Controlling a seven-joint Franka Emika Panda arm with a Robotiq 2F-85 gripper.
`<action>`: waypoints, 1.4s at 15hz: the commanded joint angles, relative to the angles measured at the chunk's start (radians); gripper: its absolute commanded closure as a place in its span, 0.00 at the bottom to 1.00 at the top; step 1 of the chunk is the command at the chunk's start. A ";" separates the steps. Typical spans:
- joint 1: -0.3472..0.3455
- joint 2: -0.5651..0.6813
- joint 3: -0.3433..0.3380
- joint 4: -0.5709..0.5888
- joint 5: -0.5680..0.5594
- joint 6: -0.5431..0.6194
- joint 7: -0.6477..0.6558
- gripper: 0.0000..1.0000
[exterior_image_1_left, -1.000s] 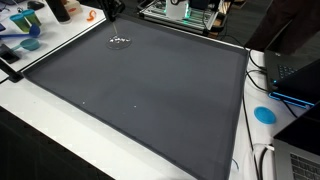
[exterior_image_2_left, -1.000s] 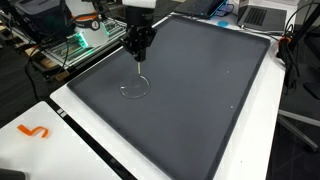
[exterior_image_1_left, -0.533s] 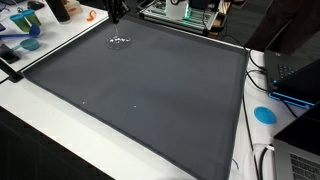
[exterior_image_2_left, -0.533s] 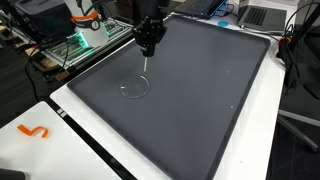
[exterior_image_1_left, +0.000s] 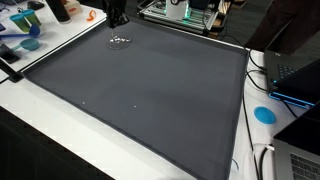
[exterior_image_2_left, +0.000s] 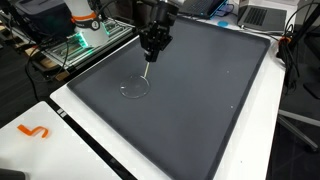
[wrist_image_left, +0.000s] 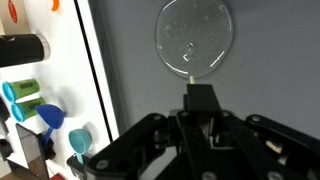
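Note:
A clear round disc (exterior_image_2_left: 133, 87) lies flat on the dark grey mat (exterior_image_2_left: 210, 110), near one of its corners. It shows as a glinting patch (exterior_image_1_left: 120, 41) in an exterior view and as a full circle (wrist_image_left: 195, 38) in the wrist view. My gripper (exterior_image_2_left: 152, 47) hangs above the mat, right by the disc's edge. Its fingers are closed on a thin pale rod (exterior_image_2_left: 148, 70) that points down toward the mat. In the wrist view the gripper (wrist_image_left: 200, 108) fills the bottom edge, with the rod's black top piece (wrist_image_left: 200, 97) between its fingers.
A white table border (wrist_image_left: 60, 70) beside the mat carries blue cups (wrist_image_left: 24, 92) and a black cylinder (wrist_image_left: 24, 47). An orange piece (exterior_image_2_left: 35, 131) lies on the white edge. A blue disc (exterior_image_1_left: 264, 114), cables and a laptop (exterior_image_1_left: 298, 70) sit past the mat's other side.
The gripper has moved a little sideways, still by the disc's edge, taking the rod with it. The disc has stayed in place.

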 joint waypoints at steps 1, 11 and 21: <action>0.031 0.063 -0.006 0.048 -0.064 -0.052 0.102 0.96; 0.069 0.164 -0.017 0.109 -0.192 -0.098 0.280 0.96; 0.068 0.226 -0.014 0.143 -0.234 -0.166 0.346 0.96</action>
